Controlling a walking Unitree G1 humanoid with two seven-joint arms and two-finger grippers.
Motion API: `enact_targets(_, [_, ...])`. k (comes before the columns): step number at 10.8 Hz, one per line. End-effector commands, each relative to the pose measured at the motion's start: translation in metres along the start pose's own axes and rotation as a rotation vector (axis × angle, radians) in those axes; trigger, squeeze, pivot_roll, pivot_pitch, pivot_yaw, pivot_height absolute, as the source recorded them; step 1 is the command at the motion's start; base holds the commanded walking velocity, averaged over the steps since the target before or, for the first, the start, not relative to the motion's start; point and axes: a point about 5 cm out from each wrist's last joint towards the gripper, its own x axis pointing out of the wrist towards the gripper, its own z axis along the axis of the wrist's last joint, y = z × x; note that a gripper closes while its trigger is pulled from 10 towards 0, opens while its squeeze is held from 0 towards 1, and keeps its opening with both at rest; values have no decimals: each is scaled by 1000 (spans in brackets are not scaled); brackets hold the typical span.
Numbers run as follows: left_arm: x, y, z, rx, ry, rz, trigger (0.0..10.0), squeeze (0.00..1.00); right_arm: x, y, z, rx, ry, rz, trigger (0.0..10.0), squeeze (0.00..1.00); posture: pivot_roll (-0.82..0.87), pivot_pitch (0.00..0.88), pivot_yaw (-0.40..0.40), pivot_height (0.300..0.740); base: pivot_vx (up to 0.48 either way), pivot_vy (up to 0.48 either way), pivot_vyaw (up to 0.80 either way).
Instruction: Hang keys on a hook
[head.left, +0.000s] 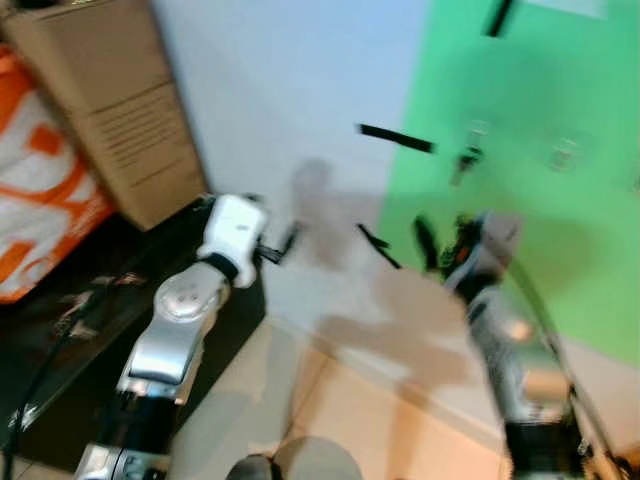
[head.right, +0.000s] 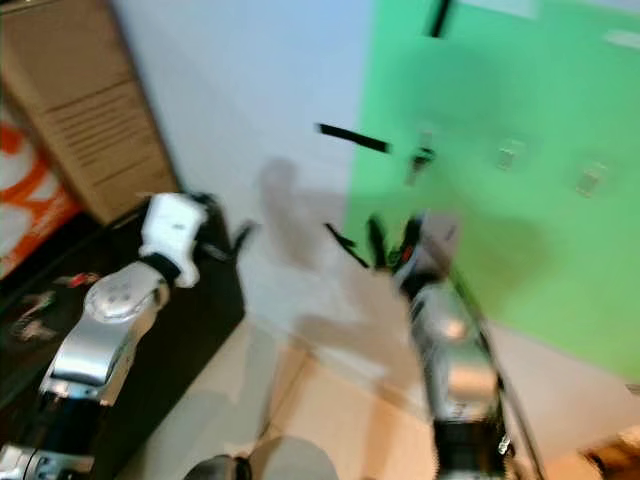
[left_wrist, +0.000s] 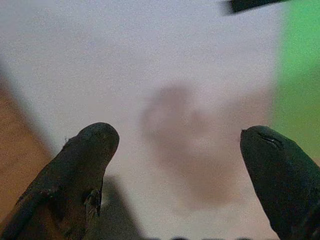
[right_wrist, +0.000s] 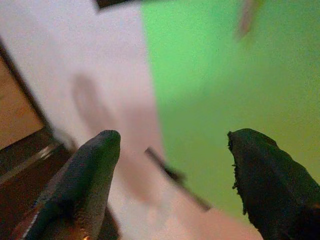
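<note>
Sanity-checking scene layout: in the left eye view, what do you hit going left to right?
Orange-and-white bag → cardboard box → left hand → right hand → keys on a hook → clear hook on the green panel.

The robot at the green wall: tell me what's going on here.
The robot stands facing a wall that is part white, part green panel. Both grippers are raised toward it, open and empty: the left gripper before the white part, the right gripper at the panel's edge. On the panel something dark, perhaps keys, already hangs on a hook, with more hooks beside it. The views are blurred.
</note>
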Motion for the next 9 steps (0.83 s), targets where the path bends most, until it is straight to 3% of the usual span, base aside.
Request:
enact_targets(1, [0,2,-1,15,-4,45,10000,173,-3,-4,3,-33,-11,-55,10000,1000,-33,0,22,740,0,0,800])
enact_targets(3, [0,2,-3,-28,4,11,10000,161,-6,-4,-1,-50,0,-93,10000,1000,-45,0,36,740,0,0,800])
enact_targets(6, [-4,4,-19,-34,85,54,10000,149,-8,-1,0,-5,11,-112,10000,1000,-49,0,41,740,0,0,800])
enact_targets(8, [-6,3,-24,-24,108,7,10000,0,-7,2,0,31,31,-74,10000,1000,-53,0,42,740,0,0,800])
enact_targets(9, [-6,4,-24,-28,111,29,10000,0,-7,3,5,-57,-17,-55,10000,1000,-51,0,37,740,0,0,800])
